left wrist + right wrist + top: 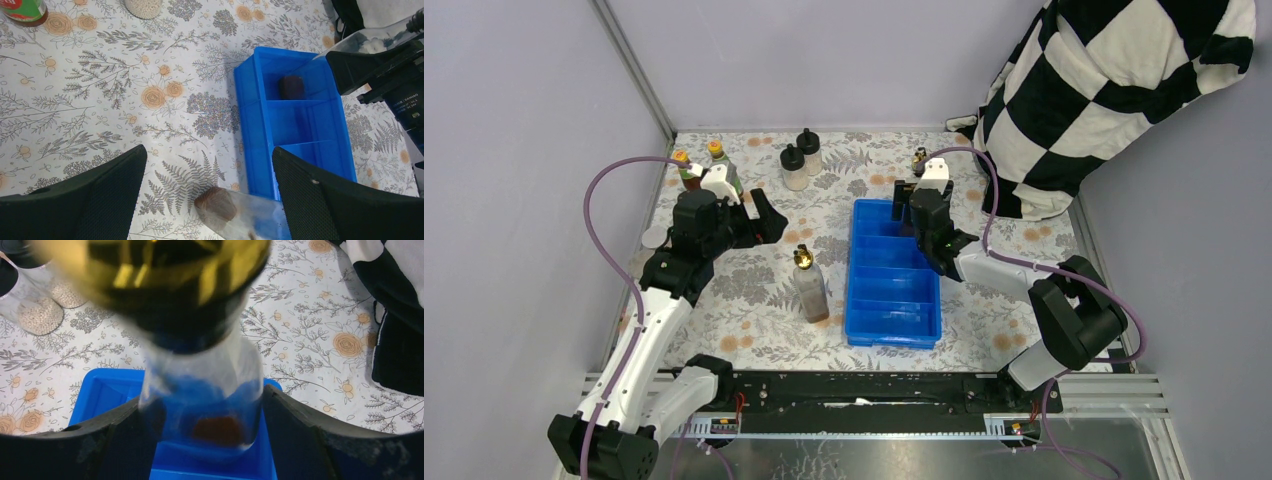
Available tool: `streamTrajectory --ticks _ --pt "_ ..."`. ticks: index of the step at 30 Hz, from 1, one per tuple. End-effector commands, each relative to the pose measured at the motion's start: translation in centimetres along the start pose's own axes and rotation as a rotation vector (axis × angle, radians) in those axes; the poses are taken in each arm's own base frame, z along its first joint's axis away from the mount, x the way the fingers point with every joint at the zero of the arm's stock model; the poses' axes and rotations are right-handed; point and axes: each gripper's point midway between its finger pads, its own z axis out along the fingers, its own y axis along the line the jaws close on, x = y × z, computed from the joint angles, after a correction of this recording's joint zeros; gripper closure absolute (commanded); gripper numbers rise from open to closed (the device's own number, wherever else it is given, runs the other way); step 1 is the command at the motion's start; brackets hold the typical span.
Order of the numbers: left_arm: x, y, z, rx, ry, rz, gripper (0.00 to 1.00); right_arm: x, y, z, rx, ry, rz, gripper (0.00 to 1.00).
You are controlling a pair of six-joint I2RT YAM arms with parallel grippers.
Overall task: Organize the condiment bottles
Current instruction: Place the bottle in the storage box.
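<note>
My right gripper (pixel 914 212) (pixel 200 402) is opening around a tall clear gold-spouted bottle (pixel 920 160) (pixel 200 365). The bottle stands upright, with the base inside the far compartment of the blue tray (pixel 894 310) (pixel 100 390). A second gold-spouted bottle (pixel 810 285) (pixel 240 215) stands on the table left of the tray. My left gripper (pixel 759 222) (pixel 208 152) hangs open above and behind it, touching nothing. Two black-capped pale bottles (pixel 800 160) (pixel 37 315) stand at the back. Two orange-capped sauce bottles (pixel 702 165) (pixel 22 10) stand at the back left.
The tray's three nearer compartments (pixel 310 125) hold nothing. A black-and-white checkered cloth (pixel 1114 90) (pixel 395 315) hangs over the table's back right corner. Walls close the left and back sides.
</note>
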Motion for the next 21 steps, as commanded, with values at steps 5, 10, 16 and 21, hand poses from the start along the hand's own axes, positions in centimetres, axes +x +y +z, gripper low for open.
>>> streamTrajectory --ticks 5,10,16,21 --pt "-0.4 -0.1 0.3 0.007 -0.026 0.012 0.01 -2.1 -0.1 -0.5 -0.004 -0.055 0.041 0.1" --pt "-0.6 -0.1 0.2 0.008 -0.03 0.011 0.01 -2.5 -0.3 -1.0 -0.011 -0.065 0.048 0.01" --pt "-0.8 -0.4 0.0 0.015 -0.03 0.01 0.01 -3.6 -0.6 -2.1 -0.018 -0.082 0.061 0.0" --pt "-1.8 -0.5 -1.8 -0.001 -0.083 0.011 0.01 -5.9 -1.5 -4.6 -0.036 -0.123 0.102 0.0"
